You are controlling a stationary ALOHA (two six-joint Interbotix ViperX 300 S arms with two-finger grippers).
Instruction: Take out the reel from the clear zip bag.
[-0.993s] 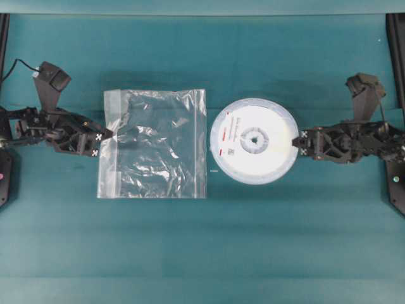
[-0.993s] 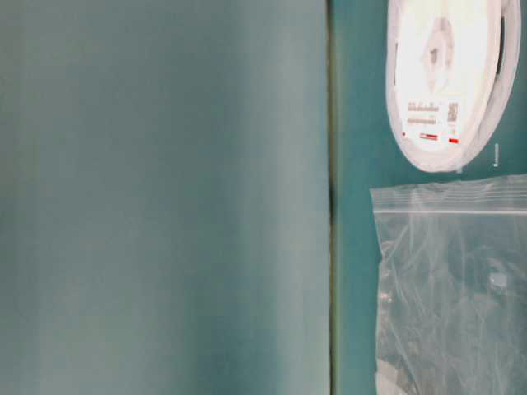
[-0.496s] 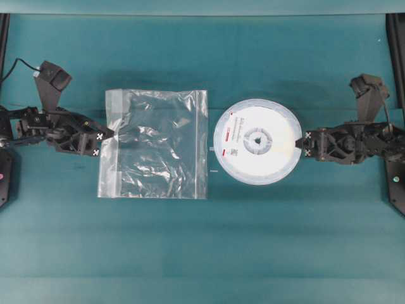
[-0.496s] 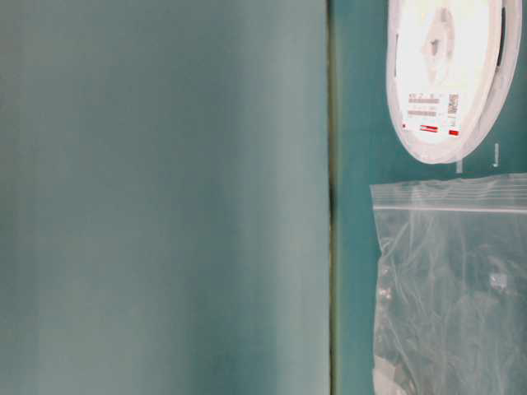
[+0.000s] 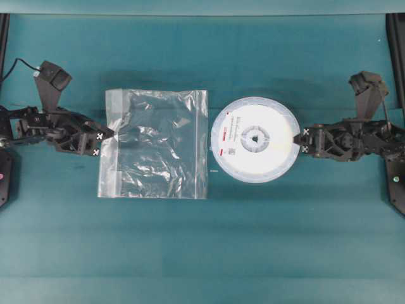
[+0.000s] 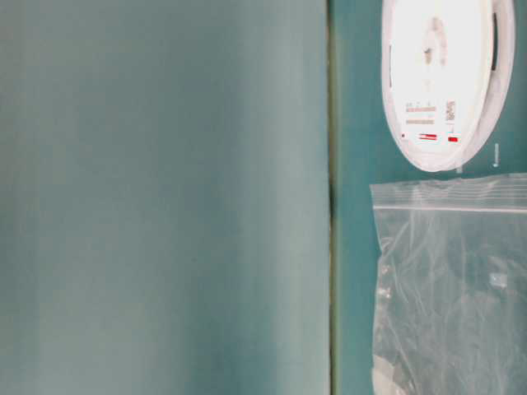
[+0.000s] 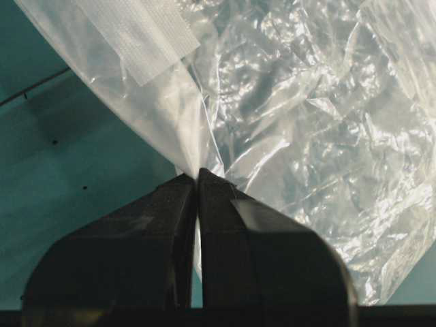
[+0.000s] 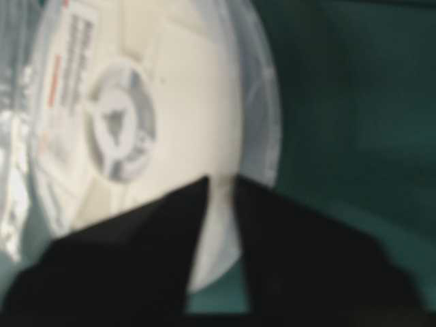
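The reel (image 5: 254, 139), a flat white disc with a red-striped label, lies on the teal table just right of the clear zip bag (image 5: 154, 144), fully outside it. It also shows in the table-level view as the reel (image 6: 440, 78) above the bag (image 6: 453, 288). My left gripper (image 5: 112, 134) is shut on the bag's left edge; the wrist view shows the film (image 7: 306, 102) pinched between the left gripper's (image 7: 197, 174) jaws. My right gripper (image 5: 300, 140) sits at the reel's right rim. In its wrist view the right gripper (image 8: 221, 182) has parted jaws, with the reel's (image 8: 157, 122) rim between them.
Black arm mounts stand at the left edge (image 5: 5, 177) and the right edge (image 5: 397, 183) of the table. A dark seam (image 6: 330, 197) runs down the table-level view beside a blank teal panel (image 6: 165, 197).
The right gripper's jaws have parted around the reel's rim. The reel drifted slightly right, then back left. The left gripper and the bag have stayed put.
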